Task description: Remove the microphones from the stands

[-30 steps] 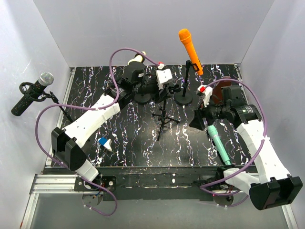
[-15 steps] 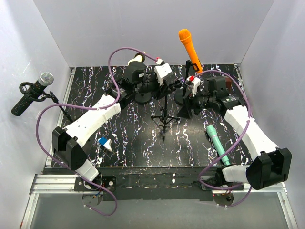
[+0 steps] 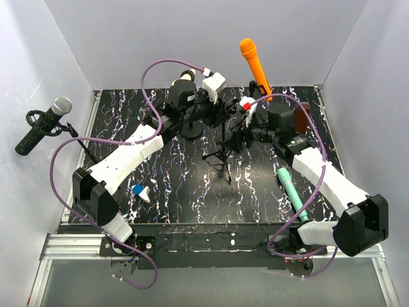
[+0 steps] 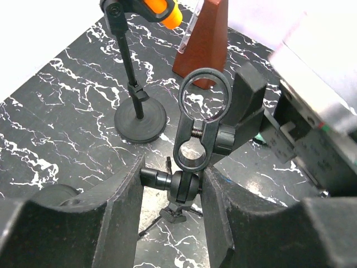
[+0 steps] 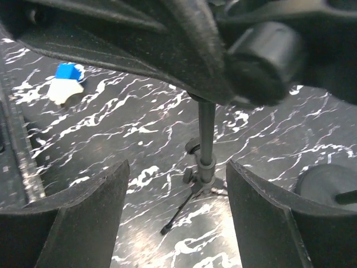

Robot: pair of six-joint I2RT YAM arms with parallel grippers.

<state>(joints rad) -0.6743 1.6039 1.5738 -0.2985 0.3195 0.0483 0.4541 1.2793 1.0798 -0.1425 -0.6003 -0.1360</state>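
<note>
A teal microphone lies flat on the table at the right, apart from both grippers. The small black tripod stand stands mid-table. Its ring clip is empty. My left gripper is shut on the swivel joint just below that clip; it also shows in the top view. My right gripper is open and empty right beside the stand's top, facing the left gripper. In the right wrist view the stand's pole shows below and between the open fingers.
An orange microphone sits on a round-base stand at the back, its base in the left wrist view. A grey-headed black microphone hangs at the far left. A brown metronome stands back right. A blue-white piece lies front left.
My right arm has swung left and back, away from the teal microphone lying on the table, up to the stand's top. My left gripper has stayed at the stand's head, shifting slightly back.
</note>
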